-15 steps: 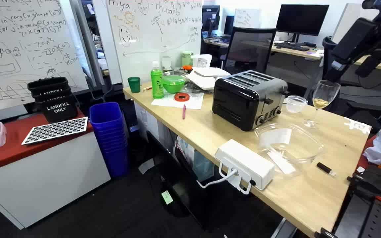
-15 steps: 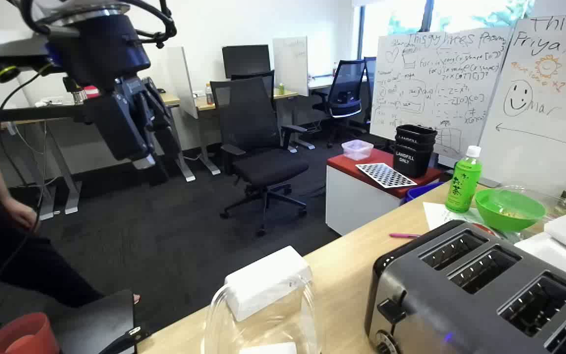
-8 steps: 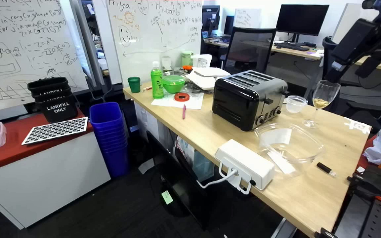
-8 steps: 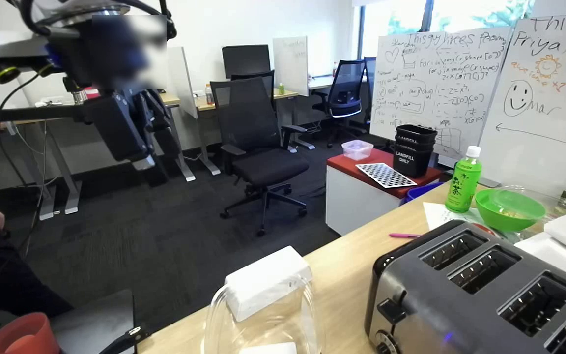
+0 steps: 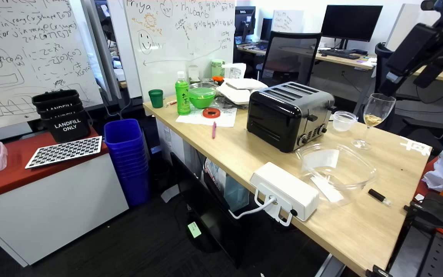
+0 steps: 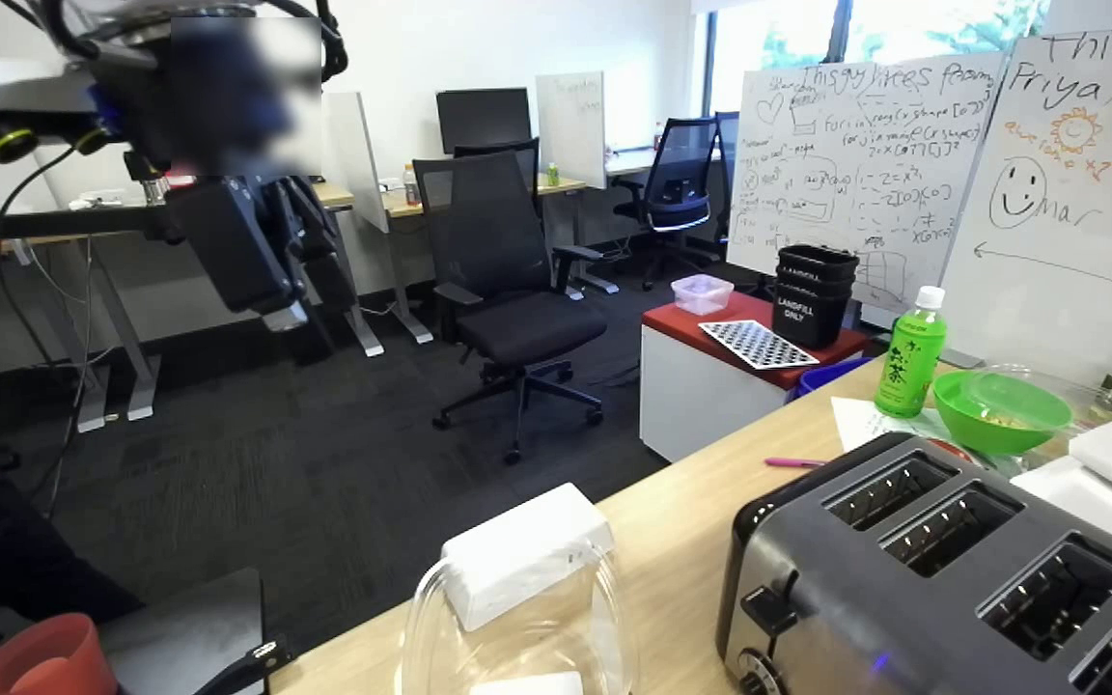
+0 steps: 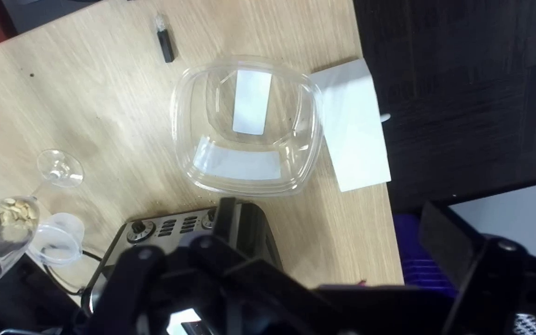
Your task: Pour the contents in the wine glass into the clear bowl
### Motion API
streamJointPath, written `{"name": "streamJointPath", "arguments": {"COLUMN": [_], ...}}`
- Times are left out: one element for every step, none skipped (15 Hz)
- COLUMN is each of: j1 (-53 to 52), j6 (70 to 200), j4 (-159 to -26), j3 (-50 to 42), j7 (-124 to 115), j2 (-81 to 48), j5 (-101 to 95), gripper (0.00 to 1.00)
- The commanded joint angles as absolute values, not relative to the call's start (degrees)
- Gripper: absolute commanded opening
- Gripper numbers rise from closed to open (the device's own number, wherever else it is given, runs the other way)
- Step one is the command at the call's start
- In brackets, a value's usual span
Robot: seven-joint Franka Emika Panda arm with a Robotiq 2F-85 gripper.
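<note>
Your pincer [image 7: 328,214] stands wide open, its two fingers well apart with only air between them; in both exterior views you see it held up high, fingers slanting downward. Look past the fingers in the wrist view and you have the toaster [image 7: 169,229] partly hidden behind the gripper parts, its control knobs turned toward the clear bowl [image 7: 219,125]. That bowl sits on the table [image 7: 110,107], near the toaster, with two white strips [image 7: 251,102] showing within its outline; whether they lie inside or beneath, you cannot tell. Its rim meets the outline of the white box [image 7: 354,135] at the table's edge, though touching or not is unclear. At the left of the same view you find the wine glass [image 7: 10,232], upright on the table and apart from the bowl, pale tan pieces [image 7: 16,213] gathered in its cup. A small clear tub [image 7: 58,239] is just beside it in that view. Across the bowl from the toaster lies a black stick [image 7: 165,46] with a clear end. Farther out, in an exterior view, you can pick out the green bottle [image 6: 911,362] beside the green bowl [image 6: 990,425], and a pink pen [image 6: 792,463] on the table.
</note>
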State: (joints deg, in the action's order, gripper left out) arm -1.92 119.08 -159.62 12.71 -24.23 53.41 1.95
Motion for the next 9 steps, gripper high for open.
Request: {"name": "streamJointPath", "arguments": {"j1": [1.02,1.5,1.74,2.36,3.01,3.59,4.07,4.58,5.03], "j6": [116.66,117.14,116.79,116.55,116.38,116.17,115.56,115.22,114.43], "j4": [-157.5,-157.41,-156.94,-156.38,-155.84,-155.42,-154.94,-154.62,-154.14], "j3": [17.09,18.61,19.9,21.48,22.96,24.24,25.4,26.5,27.41], "j7": [-23.77,-24.55,-24.8,-25.73,-26.71,-27.57,-28.43,-29.32,-30.25], "j2": [50.03,49.28,48.18,46.69,45.17,43.56,42.05,40.38,38.71], "j5": [-5.1,-7.47,-9.74,-12.04,-14.49,-16.99,-19.5,-22.24,-25.01], "gripper": [1.0,1.0,1.0,1.0,1.0,1.0,1.0,1.0,1.0]}}
